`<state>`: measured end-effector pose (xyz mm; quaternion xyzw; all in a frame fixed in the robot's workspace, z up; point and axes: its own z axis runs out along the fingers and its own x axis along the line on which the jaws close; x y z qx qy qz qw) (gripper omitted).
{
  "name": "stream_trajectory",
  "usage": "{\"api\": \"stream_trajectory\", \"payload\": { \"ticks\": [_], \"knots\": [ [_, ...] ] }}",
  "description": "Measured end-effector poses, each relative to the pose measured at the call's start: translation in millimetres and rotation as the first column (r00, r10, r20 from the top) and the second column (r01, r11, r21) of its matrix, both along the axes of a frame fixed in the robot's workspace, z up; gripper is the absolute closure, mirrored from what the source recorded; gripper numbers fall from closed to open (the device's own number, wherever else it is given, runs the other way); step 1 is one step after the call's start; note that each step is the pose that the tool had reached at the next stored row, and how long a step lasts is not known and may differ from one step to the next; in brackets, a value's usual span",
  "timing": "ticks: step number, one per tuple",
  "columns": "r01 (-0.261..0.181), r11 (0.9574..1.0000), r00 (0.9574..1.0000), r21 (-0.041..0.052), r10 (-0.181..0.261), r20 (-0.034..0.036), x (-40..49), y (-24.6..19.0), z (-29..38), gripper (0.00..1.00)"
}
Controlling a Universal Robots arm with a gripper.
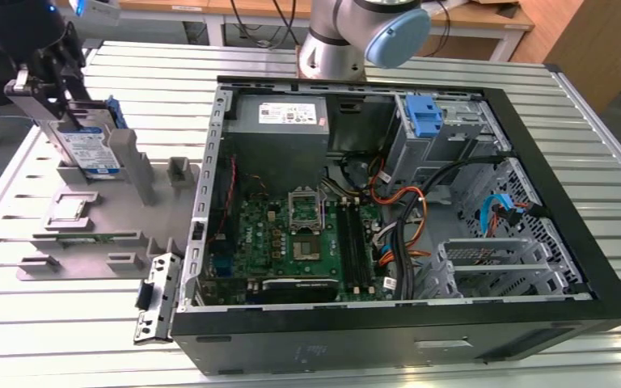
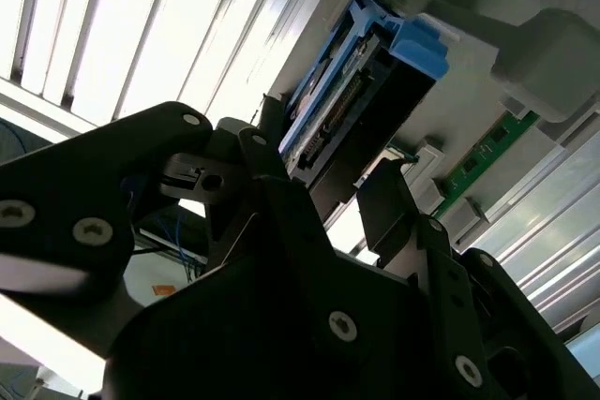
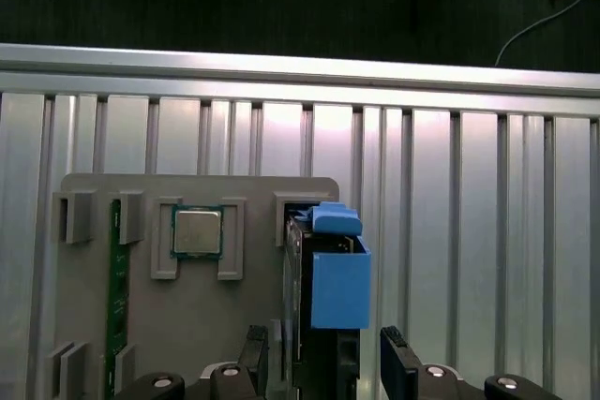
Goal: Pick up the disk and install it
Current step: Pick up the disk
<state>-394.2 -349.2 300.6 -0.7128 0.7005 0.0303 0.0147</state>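
The job has barely got going. The disk [image 1: 82, 148] stands upright in its slot on the grey fixture [image 1: 95, 218], on the surface [image 1: 613, 121] at the exterior view's left, well apart from the open computer case [image 1: 216, 162]. The gripper [image 3: 325, 358] sits right over the disk's upper end. In the first wrist view its 2 fingers [image 3: 398, 362] straddle the blue carrier, spread rather than pinched, with a thin gap showing on 1 side. I would say nothing is lifted yet. The grasp, the carry across to the case and the fitting into the drive cage all remain. That cage is empty.
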Motion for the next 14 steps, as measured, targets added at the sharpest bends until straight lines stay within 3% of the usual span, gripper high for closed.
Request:
{"api": "stream_trajectory", "payload": {
  "ticks": [14],
  "knots": [
    [0.0, 1.0, 1.0, 0.0001, 0.0, 0.0002, 1.4, 0.0, 0.5, 0.41]
  ]
}}
